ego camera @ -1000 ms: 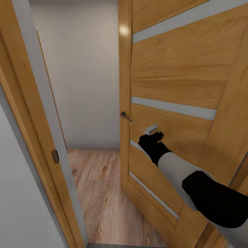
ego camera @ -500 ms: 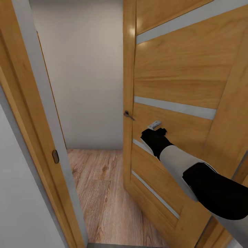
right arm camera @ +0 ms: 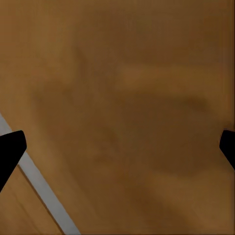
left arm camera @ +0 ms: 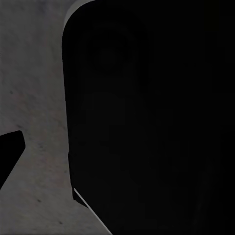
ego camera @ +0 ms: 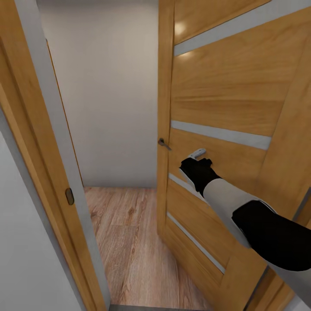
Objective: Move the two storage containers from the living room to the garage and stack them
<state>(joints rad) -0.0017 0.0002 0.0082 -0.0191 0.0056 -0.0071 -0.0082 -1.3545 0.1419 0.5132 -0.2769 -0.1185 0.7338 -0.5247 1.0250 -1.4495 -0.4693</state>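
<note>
Wood-panelled door [ego camera: 224, 99], right tool [ego camera: 199, 162] against it

right arm [ego camera: 242, 211] against door [ego camera: 224, 95] | door ajar | wood floor [ego camera: 125, 233] beyond

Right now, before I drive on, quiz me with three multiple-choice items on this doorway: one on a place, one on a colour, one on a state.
1. Where is the right gripper?
A. Against the wooden door's face, beside its lever handle
B. On the floor planks
C. On the door frame's strike plate

2. What colour are the inlaid strips across the door?
A. Red
B. Light grey
C. Black

3. What state is the door in?
A. Shut flush in its frame
B. Lying flat on the floor
C. Swung partly open

Answers:
1. A, the head view puts the gripper on the panel just right of the lever handle.
2. B, pale grey strips cross the wood.
3. C, between the frame and the door's edge, a wall and wood-plank floor show through.
</note>
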